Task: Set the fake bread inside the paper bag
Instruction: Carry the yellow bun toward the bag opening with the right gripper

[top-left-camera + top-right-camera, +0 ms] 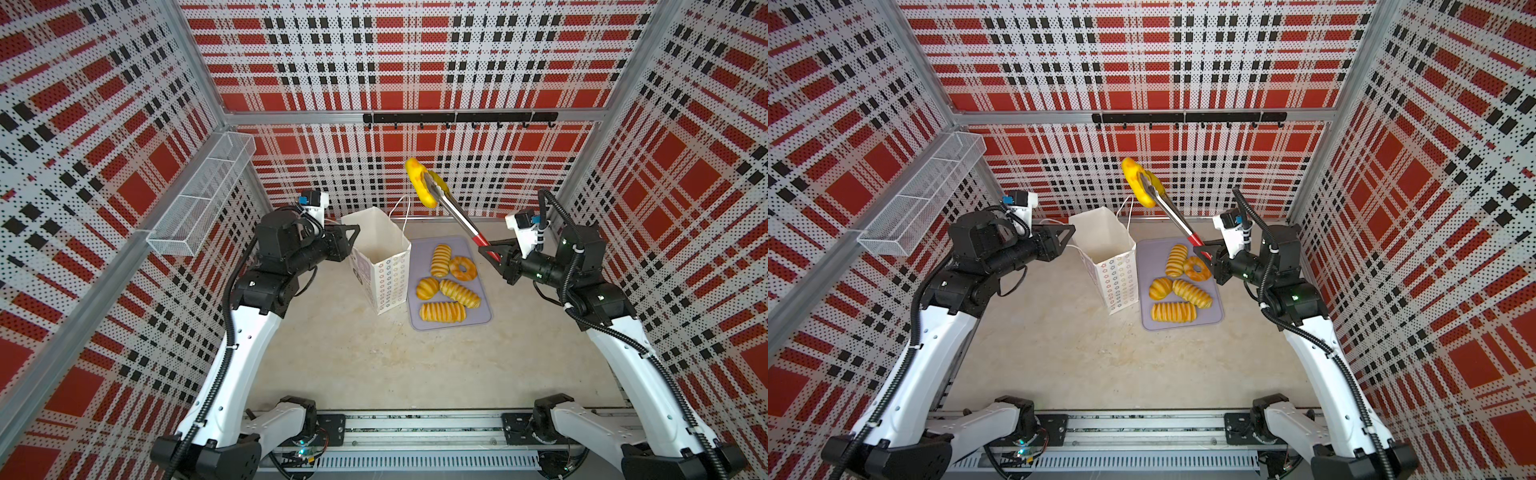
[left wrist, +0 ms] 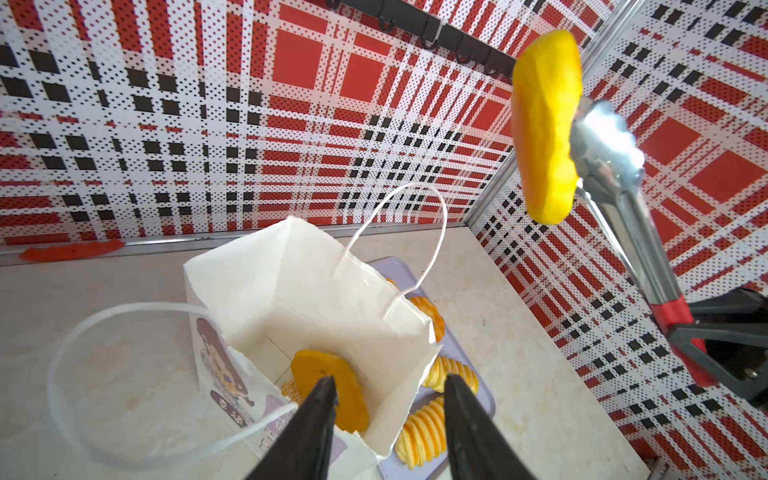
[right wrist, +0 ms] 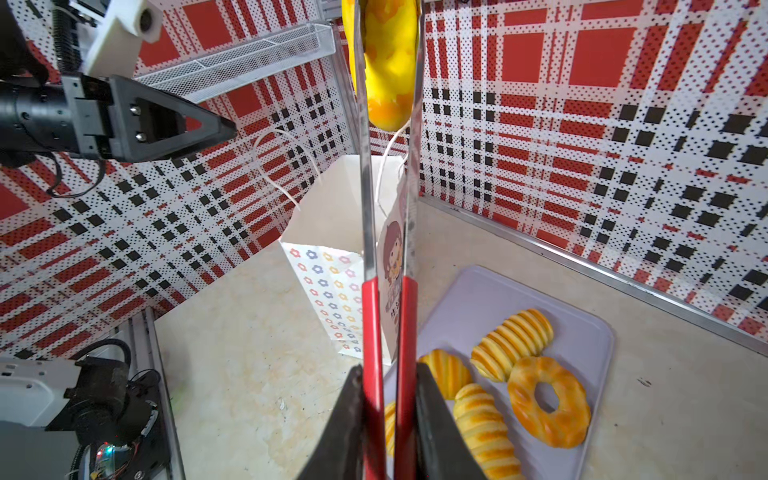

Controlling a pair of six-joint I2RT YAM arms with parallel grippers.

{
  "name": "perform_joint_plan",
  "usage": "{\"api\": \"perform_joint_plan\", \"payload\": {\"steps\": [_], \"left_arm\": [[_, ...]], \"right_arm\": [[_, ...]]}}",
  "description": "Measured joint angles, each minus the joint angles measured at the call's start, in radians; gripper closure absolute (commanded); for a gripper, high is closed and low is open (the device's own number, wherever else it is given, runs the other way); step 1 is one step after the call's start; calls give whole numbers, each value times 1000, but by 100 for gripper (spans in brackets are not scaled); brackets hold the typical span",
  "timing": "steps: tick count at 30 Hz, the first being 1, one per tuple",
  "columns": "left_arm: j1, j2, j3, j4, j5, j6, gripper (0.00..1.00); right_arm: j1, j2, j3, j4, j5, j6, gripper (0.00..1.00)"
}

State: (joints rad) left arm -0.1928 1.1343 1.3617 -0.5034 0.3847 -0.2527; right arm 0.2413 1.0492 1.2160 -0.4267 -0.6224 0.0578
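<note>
One open paper bag [image 1: 386, 270] stands beside the lilac tray [image 1: 484, 318] bearing five fake bread pieces [image 1: 442, 311]. The right gripper [image 3: 388, 370] clamps the tongs [image 1: 453, 208] by their red handles; the far tips pinch a yellow pastry [image 1: 417, 183] aloft, well out from that gripper. The left gripper [image 2: 390, 382] hangs parted, empty, at the bag's rim.

The paper bag [image 1: 390, 274] gapes open upward. The left gripper [image 1: 354, 231] crowds its left rim, a cord handle [image 2: 446, 224] arches over its far rim, and the loaded tray [image 1: 480, 316] sits just beside it on the right. The table [image 1: 353, 353] in front lies bare.
</note>
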Motion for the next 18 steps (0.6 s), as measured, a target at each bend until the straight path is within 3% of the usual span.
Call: {"api": "perform_joint_plan", "payload": {"steps": [18], "left_arm": [[0, -10, -3, -9, -35, -13, 54]], "right_arm": [[224, 134, 70, -167, 146, -84, 79]]}}
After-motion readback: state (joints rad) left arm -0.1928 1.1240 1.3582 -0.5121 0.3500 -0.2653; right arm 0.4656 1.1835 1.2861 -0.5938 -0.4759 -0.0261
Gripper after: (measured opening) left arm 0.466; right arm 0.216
